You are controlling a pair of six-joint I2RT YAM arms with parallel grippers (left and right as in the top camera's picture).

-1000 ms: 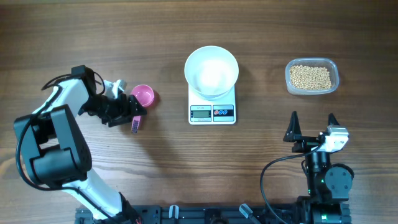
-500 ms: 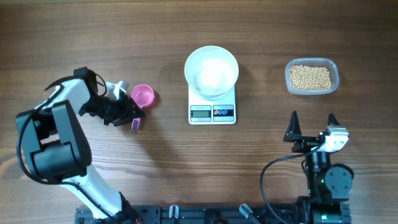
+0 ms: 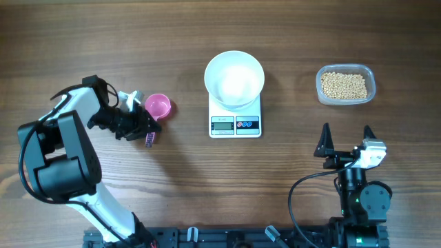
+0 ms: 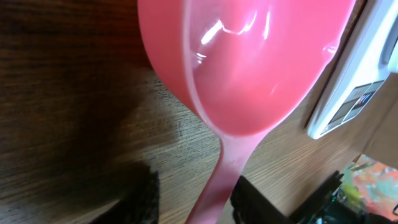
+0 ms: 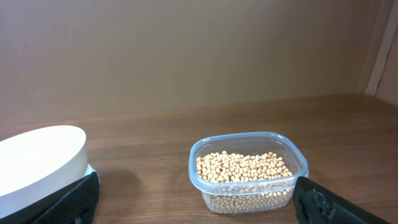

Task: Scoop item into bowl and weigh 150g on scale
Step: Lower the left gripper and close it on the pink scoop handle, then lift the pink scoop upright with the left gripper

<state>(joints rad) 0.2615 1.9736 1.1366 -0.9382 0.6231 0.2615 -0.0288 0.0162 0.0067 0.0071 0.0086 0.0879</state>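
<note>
Lower right of the overhead view, the right gripper [image 3: 346, 129] points up the frame above its folded arm, fingers spread wide and holding nothing. Left of centre, the left gripper [image 3: 143, 129], its arm bent in from the left edge, has narrowed fingers either side of the pink scoop [image 3: 158, 105]'s handle; a true pinch cannot be told. At centre, the scale [image 3: 235, 125]'s display is too small to read. The bowl [image 3: 234, 79] on it hides its far part. Upper right, the beans [image 3: 344, 85] lie in a clear tub [image 3: 373, 84].

Overhead looks straight down; low right wrist shares the bowl [image 3: 234, 78].
</note>
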